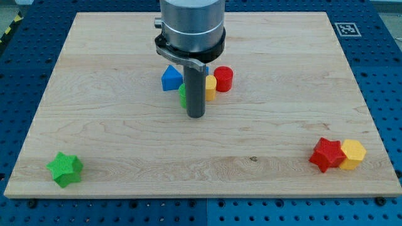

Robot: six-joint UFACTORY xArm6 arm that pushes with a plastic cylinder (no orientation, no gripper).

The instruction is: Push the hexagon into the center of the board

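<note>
My tip (196, 117) rests on the board just below a cluster near the board's middle. In the cluster, a blue block (170, 79) lies at the upper left. A green block (182, 95) is mostly hidden behind the rod on its left side. A yellow block (210, 88) shows at the rod's right edge, its shape partly hidden. A red cylinder (223, 79) sits right of that. A yellow hexagon (353, 154) lies near the view's bottom right, touching a red star (326, 154) on its left, far from my tip.
A green star (65, 169) lies near the board's bottom left corner. The wooden board (113, 125) sits on a blue perforated table. The arm's grey body (191, 28) hangs over the board's upper middle.
</note>
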